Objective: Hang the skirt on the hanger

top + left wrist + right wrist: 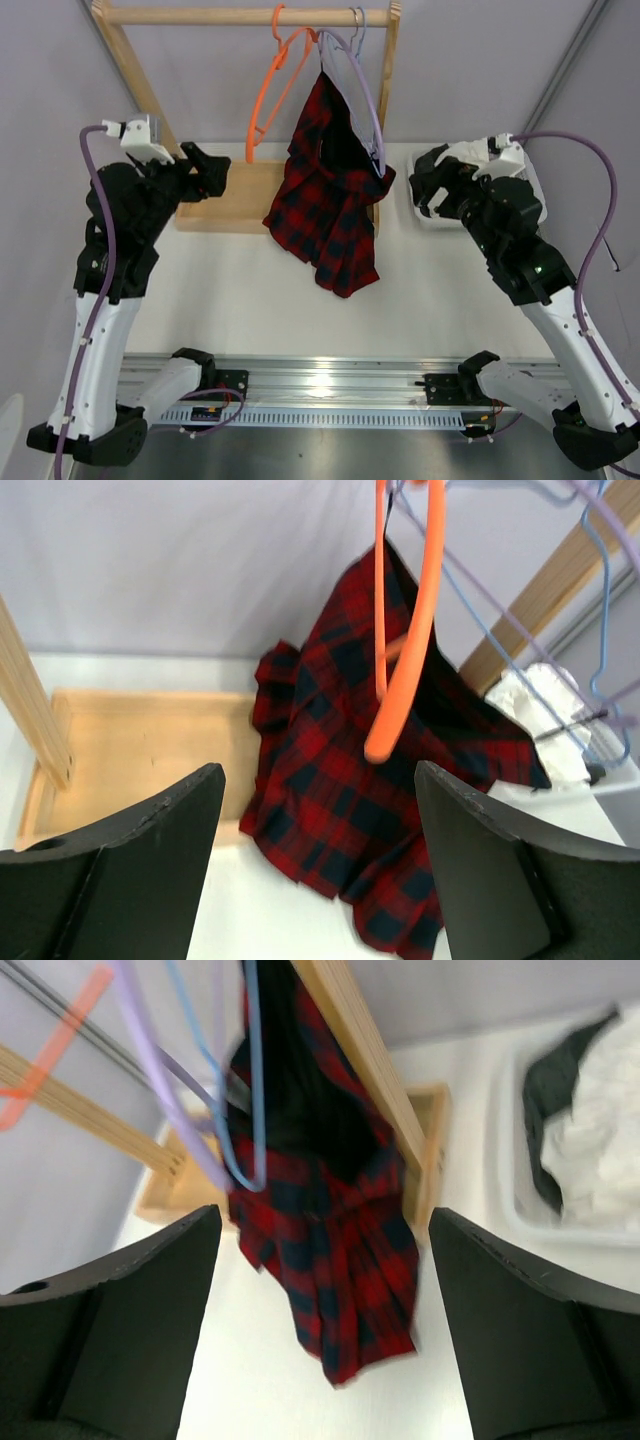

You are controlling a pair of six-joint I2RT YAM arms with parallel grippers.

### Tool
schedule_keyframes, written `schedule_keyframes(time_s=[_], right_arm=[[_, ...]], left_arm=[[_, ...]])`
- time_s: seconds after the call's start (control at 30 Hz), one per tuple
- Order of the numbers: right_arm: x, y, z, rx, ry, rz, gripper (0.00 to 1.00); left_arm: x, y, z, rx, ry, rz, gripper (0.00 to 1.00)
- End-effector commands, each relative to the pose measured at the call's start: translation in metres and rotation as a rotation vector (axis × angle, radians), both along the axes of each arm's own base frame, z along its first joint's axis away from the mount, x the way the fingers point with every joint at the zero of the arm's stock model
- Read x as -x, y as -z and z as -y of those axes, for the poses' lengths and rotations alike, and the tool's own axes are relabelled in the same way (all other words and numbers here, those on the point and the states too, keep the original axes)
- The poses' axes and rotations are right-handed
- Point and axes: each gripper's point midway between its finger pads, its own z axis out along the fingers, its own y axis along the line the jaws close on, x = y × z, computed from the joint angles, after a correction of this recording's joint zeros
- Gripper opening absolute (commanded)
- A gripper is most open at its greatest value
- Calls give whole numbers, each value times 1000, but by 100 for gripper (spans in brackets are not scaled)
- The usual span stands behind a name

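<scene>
Left gripper [212,170] and right gripper [425,185] both gape wide with nothing held, one on either side of the rack [200,15]. Skirt [330,210] droops lopsided off the hanger [367,90] on that rack. Looks soft, light and floppy, so I'd pinch its top edge.

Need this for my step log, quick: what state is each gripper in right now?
Left gripper: open, holding nothing.
Right gripper: open, holding nothing.

Pale grey walls [200,80] surround a white table [250,310].
</scene>
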Motion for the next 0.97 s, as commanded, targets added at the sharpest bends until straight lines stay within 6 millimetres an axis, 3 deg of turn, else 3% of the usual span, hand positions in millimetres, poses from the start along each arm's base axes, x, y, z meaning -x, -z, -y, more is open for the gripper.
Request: schedule_keyframes(time_s=[0.0, 0.03, 0.1, 0.13, 0.2, 0.3, 0.33, 0.37, 0.43, 0.5, 0.67, 0.93], right_arm=[[7, 43, -3, -23, -24, -113, 91], [7, 64, -3, -18, -18, -145, 92], [15, 73, 0, -34, -23, -140, 98], [18, 89, -3, -34, -44, -161, 99], [22, 101, -4, -39, -53, -181, 99], [23, 126, -2, -29, -34, -243, 100], [24, 131, -1, -21, -30, -257, 100], [24, 138, 1, -16, -18, -273, 99], [24, 144, 4, -3, -7, -280, 99], [24, 152, 6, 9, 2, -291, 99], [21, 156, 4, 7, 3, -298, 100], [19, 155, 3, 1, 1, -280, 99]], left_arm=[[13, 21, 2, 42, 18, -37, 82], [13, 39, 5, 44, 32, -70, 82], [21, 45, 5, 56, 37, -65, 82], [20, 64, 4, 46, 24, -105, 82], [25, 70, 4, 53, 29, -105, 83], [30, 109, 16, 71, 95, -173, 88], [30, 111, 17, 80, 101, -160, 88], [29, 132, 17, 85, 90, -199, 89], [31, 135, 18, 87, 101, -189, 89], [31, 154, 20, 76, 114, -234, 89], [31, 177, 21, 44, 125, -262, 89], [30, 177, 22, 27, 140, -262, 89]])
